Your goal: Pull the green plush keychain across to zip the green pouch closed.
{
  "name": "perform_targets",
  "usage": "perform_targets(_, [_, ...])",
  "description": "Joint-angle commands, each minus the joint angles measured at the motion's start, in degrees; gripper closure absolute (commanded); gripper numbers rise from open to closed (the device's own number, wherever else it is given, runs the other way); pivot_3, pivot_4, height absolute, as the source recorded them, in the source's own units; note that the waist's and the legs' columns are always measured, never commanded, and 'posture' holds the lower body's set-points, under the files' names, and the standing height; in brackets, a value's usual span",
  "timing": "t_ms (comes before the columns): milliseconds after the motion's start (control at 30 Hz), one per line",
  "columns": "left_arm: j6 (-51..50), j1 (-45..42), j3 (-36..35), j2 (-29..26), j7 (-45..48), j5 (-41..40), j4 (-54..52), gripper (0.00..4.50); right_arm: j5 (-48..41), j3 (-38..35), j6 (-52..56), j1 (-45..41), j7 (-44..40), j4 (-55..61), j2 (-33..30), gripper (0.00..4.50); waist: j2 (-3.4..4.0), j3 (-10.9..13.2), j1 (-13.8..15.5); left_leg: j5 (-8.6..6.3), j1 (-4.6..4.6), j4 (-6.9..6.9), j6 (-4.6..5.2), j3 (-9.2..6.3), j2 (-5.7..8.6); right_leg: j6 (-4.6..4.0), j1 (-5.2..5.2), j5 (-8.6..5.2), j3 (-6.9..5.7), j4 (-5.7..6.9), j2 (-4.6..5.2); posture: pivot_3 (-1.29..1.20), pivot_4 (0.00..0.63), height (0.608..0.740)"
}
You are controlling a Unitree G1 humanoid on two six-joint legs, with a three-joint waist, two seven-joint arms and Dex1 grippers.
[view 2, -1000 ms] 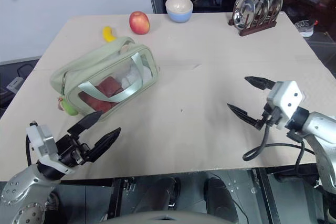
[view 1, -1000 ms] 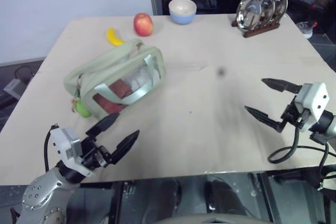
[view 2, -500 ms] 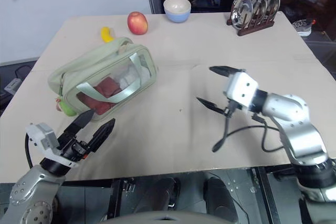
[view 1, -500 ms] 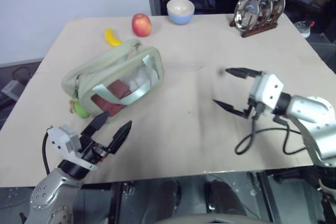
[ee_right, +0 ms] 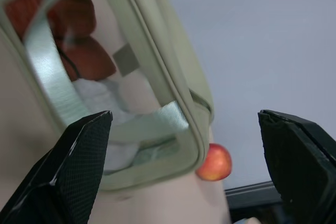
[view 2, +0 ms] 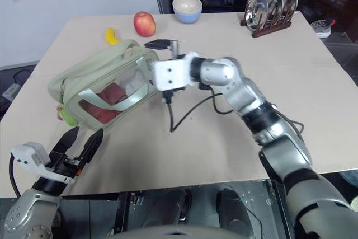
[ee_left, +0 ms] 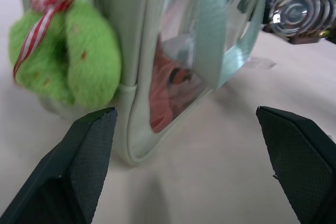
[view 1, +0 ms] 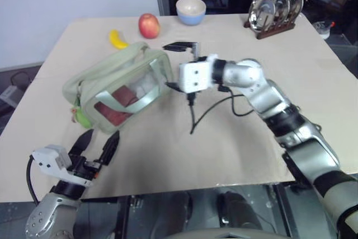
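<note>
The green pouch (view 1: 120, 85) lies tilted on the table's left half, its clear front panel showing red and white contents. The green plush keychain (view 1: 81, 117) hangs at the pouch's near-left end; in the left wrist view the fuzzy keychain (ee_left: 63, 61) shows a red-and-white ribbon. My left gripper (view 1: 103, 135) stands open just in front of that end, not touching the keychain. My right gripper (view 1: 166, 65) is open at the pouch's far-right end, one finger above the pouch's top edge and one below, with nothing gripped. The right wrist view looks onto the pouch's strap (ee_right: 58, 93).
A red apple (view 1: 149, 26) and a yellow banana (view 1: 118, 40) lie behind the pouch. A blue-and-cream bowl (view 1: 191, 10) and a rack of metal plates (view 1: 273, 9) stand at the far edge. A black cable (view 1: 193, 116) dangles from my right wrist.
My right arm has swept left across the table to the pouch's right end, and its wrist has rolled. My left gripper has drifted left and slightly lower. Both stay open.
</note>
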State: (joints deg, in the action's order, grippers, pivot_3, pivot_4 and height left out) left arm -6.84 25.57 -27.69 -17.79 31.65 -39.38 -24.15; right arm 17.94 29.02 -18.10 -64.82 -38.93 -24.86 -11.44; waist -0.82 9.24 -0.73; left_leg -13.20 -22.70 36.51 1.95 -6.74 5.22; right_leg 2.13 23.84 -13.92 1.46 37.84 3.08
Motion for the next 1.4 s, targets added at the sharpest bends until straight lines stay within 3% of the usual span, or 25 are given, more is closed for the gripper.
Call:
perform_targets(33, [1.3,0.3,-0.8,0.1,-0.7,0.6,-2.3,0.09,6.9,2.9,-5.8,-7.3,7.5,-11.5,4.0,0.0,0.0,0.0,-0.1,0.0,0.01,-0.01,-0.01,-0.01,0.0,-0.01,0.02,0.0,-0.01,0.02,-0.01,0.0,0.15,0.74])
perform_targets(267, [1.9,2.4,-0.6,0.9,-1.6,0.7,-4.5,0.09,13.5,5.9,-11.6,-16.0,15.8,-31.9,10.7,0.0,0.03,0.0,-0.4,-0.04,0.03,-0.07,-0.07,0.07,0.03,-0.01,0.1,0.0,0.02,0.04,-0.05,0.0,0.15,0.74])
perform_targets(367, [2.3,3.9,-0.7,1.6,-1.7,0.8,-5.9,0.0,14.8,6.0,-12.8,-18.2,17.0,-37.0,12.4,0.84,0.08,0.1,-0.5,-0.05,0.03,-0.11,-0.09,0.05,0.01,-0.03,0.13,-0.01,0.05,0.04,-0.08,0.0,0.15,0.74])
perform_targets(533, [3.3,5.4,-0.8,2.1,-1.4,0.7,-7.2,0.0,15.0,5.2,-15.2,-19.4,17.0,-39.2,12.6,3.31,0.16,0.1,-0.7,-0.07,0.03,-0.13,-0.13,0.04,0.0,-0.04,0.15,-0.02,0.07,0.04,-0.11,0.0,0.15,0.74])
perform_targets(567, [3.6,5.6,-0.6,2.1,-1.2,0.9,-7.3,0.0,14.6,4.9,-15.6,-19.4,16.4,-39.1,12.3,3.65,0.16,0.1,-1.0,-0.07,0.04,-0.13,-0.13,0.04,0.0,-0.04,0.15,-0.02,0.07,0.04,-0.11,0.0,0.15,0.74])
perform_targets(600, [4.0,5.7,-0.4,2.0,-0.7,1.2,-7.3,0.0,14.1,4.4,-16.0,-19.3,15.6,-38.7,11.9,3.7,0.18,0.1,-1.3,-0.07,0.04,-0.13,-0.13,0.03,0.0,-0.04,0.15,-0.02,0.07,0.05,-0.12,0.0,0.15,0.74])
perform_targets(667, [4.5,5.8,0.0,1.7,-0.1,1.7,-7.1,0.0,12.5,3.1,-15.9,-19.0,13.1,-37.6,10.8,4.48,0.2,0.1,-1.5,-0.07,0.04,-0.13,-0.13,0.03,-0.01,-0.04,0.15,-0.02,0.07,0.06,-0.13,0.0,0.15,0.74])
perform_targets(800, [5.0,4.9,0.7,1.6,0.4,2.4,-6.3,0.0,8.4,-0.3,-10.7,-16.5,4.2,-30.6,6.2,4.48,0.19,0.1,-1.3,-0.07,0.03,-0.13,-0.12,0.01,-0.01,-0.04,0.14,-0.02,0.06,0.05,-0.12,0.0,0.15,0.74])
perform_targets(967, [4.2,2.1,2.3,0.0,1.8,2.2,-5.1,0.0,6.1,-3.8,1.4,-8.0,-5.5,-11.6,-3.2,4.48,0.16,0.1,-0.5,-0.07,-0.05,-0.08,-0.11,-0.05,0.03,-0.03,0.12,-0.01,0.05,0.01,-0.05,0.0,0.15,0.74])
perform_targets(1200, [1.0,-4.0,3.2,-6.2,7.3,-0.6,-2.2,0.0,6.9,-8.6,17.2,7.7,-12.0,16.2,-15.3,4.48,0.18,0.1,0.1,-0.07,-0.07,-0.08,-0.11,-0.02,0.0,-0.03,0.12,-0.01,0.06,0.05,-0.04,0.0,0.15,0.74])
perform_targets(1400, [-1.8,-10.0,4.8,-10.4,12.0,-2.0,1.2,0.0,8.3,-12.0,27.4,14.3,-13.9,28.8,-21.5,4.48,0.18,0.1,0.1,-0.07,-0.06,-0.05,-0.1,0.01,-0.01,-0.02,0.11,-0.01,0.08,0.05,-0.03,0.0,0.15,0.74])
